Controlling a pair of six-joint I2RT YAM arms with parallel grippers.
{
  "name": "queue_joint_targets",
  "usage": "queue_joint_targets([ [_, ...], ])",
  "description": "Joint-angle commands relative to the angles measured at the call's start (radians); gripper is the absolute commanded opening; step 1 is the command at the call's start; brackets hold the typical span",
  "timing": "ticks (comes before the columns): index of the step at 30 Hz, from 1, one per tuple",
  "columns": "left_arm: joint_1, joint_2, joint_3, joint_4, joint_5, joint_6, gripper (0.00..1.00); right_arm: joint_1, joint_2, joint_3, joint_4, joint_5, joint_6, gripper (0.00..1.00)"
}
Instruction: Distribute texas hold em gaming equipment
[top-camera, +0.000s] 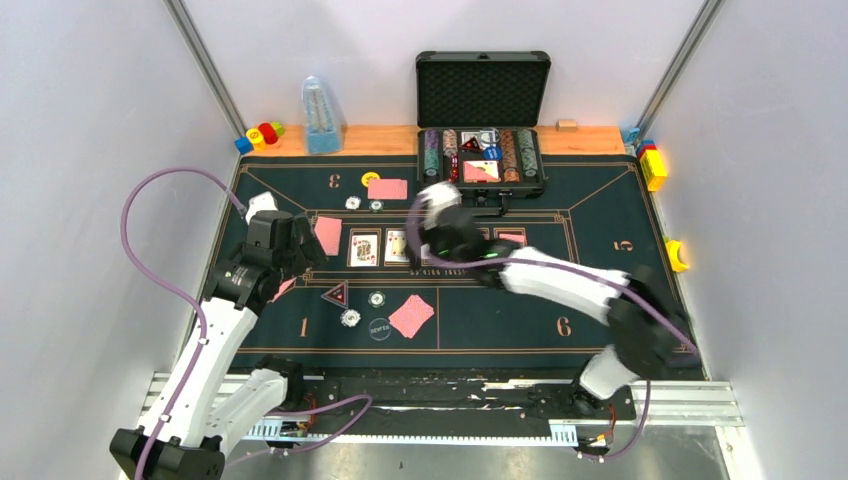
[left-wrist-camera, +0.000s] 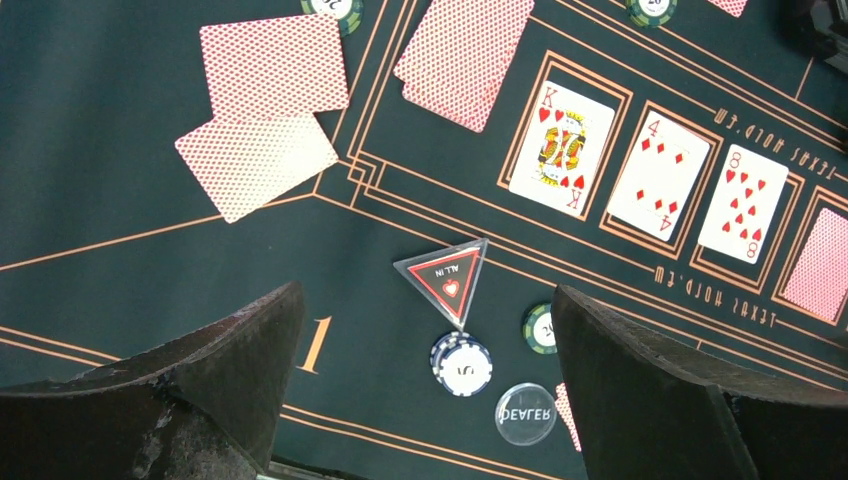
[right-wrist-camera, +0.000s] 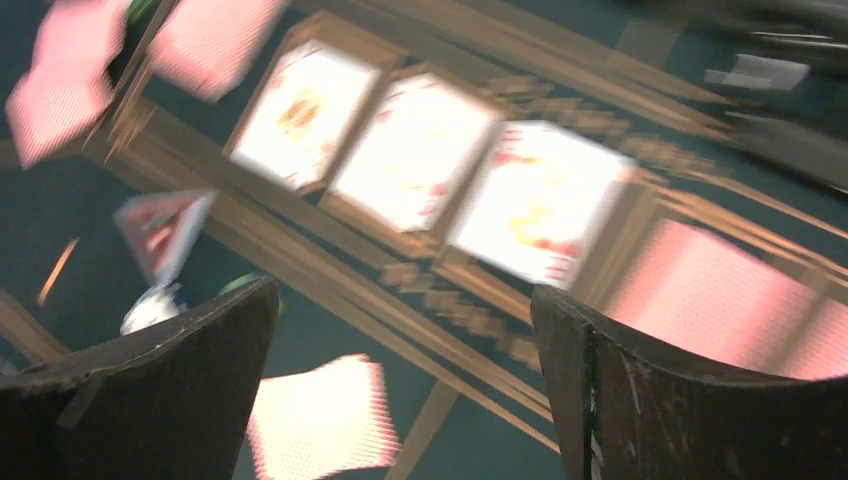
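Fingers (left-wrist-camera: 230, 370) of the left gripper (left-wrist-camera: 428, 292) stand wide apart with nothing between them as it hovers over the numeral 1 printed on the green poker mat (top-camera: 500, 335). Below it on the mat lie a triangular ALL IN marker (left-wrist-camera: 445, 272), a white-and-dark chip (left-wrist-camera: 461, 364) touching the marker's lower corner, a green chip (left-wrist-camera: 540, 328) just beside that, and a clear DEALER button (left-wrist-camera: 526, 413) closer to the near edge. Beyond them, in the mat's middle row of outlined boxes, a king of hearts (left-wrist-camera: 562, 148), a four of diamonds (left-wrist-camera: 660, 180) and an eight of hearts (left-wrist-camera: 743, 203) lie face up side by side, and a face-down card (left-wrist-camera: 820, 265) fills the next box. Two overlapping pink-backed cards lie just beside the king, outside the boxes, and a pair of pink-backed cards (left-wrist-camera: 257, 165) lies edge to edge farther out. The right gripper (right-wrist-camera: 405, 290) hangs over the same row, jaws spread wide and empty; its own view is blurred. By the numeral 3, the top view shows a yellow disc (top-camera: 371, 180) just beside a lone pink card (top-camera: 388, 189), with two small chips (top-camera: 353, 203) near it. An open black case (top-camera: 483, 90) at the mat's far edge holds racks of chips (top-camera: 432, 152).
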Motion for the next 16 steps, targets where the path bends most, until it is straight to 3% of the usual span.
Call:
queue_joint_targets([
  [1, -0.002, -0.013, 0.033, 0.033, -0.008, -0.020, 1.00, -0.344, -0.390, -0.271, 0.002, 0.208, 0.230, 1.00],
  [3, -0.002, -0.014, 0.032, 0.036, -0.008, -0.020, 1.00, -0.542, -0.553, -0.371, -0.066, 0.214, 0.310, 1.00],
  [5, -0.002, -0.013, 0.031, 0.035, -0.013, -0.021, 1.00, -0.602, -0.697, -0.445, -0.116, 0.320, 0.319, 1.00],
  [9, -0.002, -0.010, 0.026, 0.047, -0.029, -0.026, 1.00, -0.608, -0.923, -0.548, -0.128, 0.470, 0.278, 1.00],
  [16, -0.002, 0.008, 0.037, 0.052, -0.038, -0.021, 1.00, -0.608, -1.055, -0.564, -0.132, 0.443, 0.248, 1.00],
])
